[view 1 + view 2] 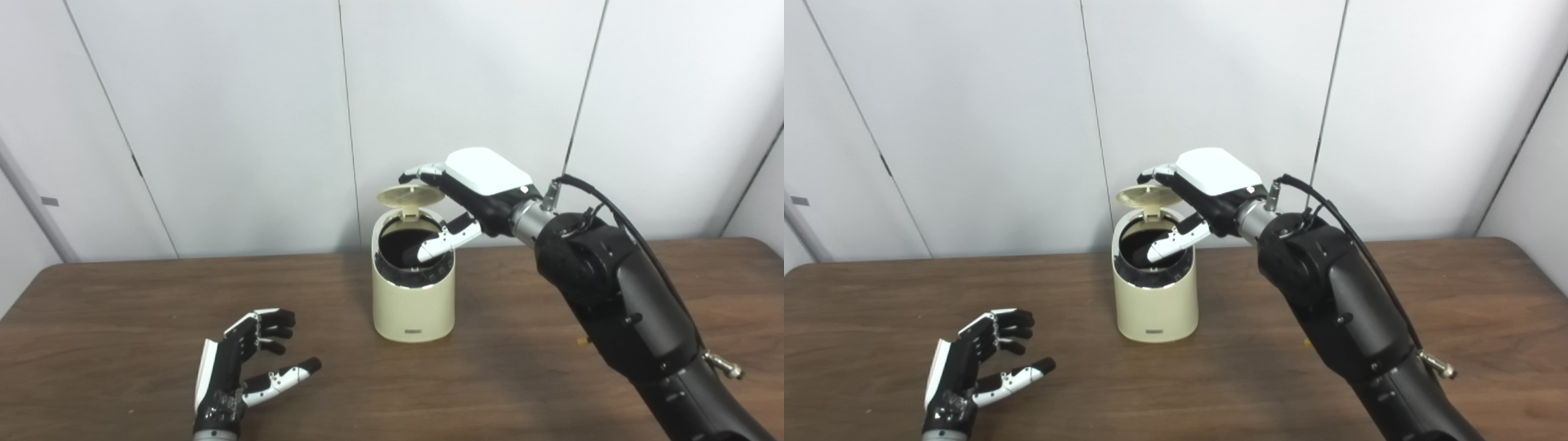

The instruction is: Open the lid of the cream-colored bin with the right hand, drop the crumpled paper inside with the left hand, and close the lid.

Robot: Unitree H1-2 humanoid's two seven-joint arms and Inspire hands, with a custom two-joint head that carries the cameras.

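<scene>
At the middle of the wooden table [551,404] stands our cream-colored bin [414,304], its round lid [410,195] tipped up on the rear hinge and the dark mouth exposed. Our right hand [471,196] reaches over the rim, fingers [422,173] at the lid's back edge, thumb hanging across the opening — gripping nothing that we can see. Our left hand [242,367] rests well apart near the front, fingers spread and empty. No crumpled paper shows anywhere; we judge it possibly dropped already — closing the lid remains.
</scene>
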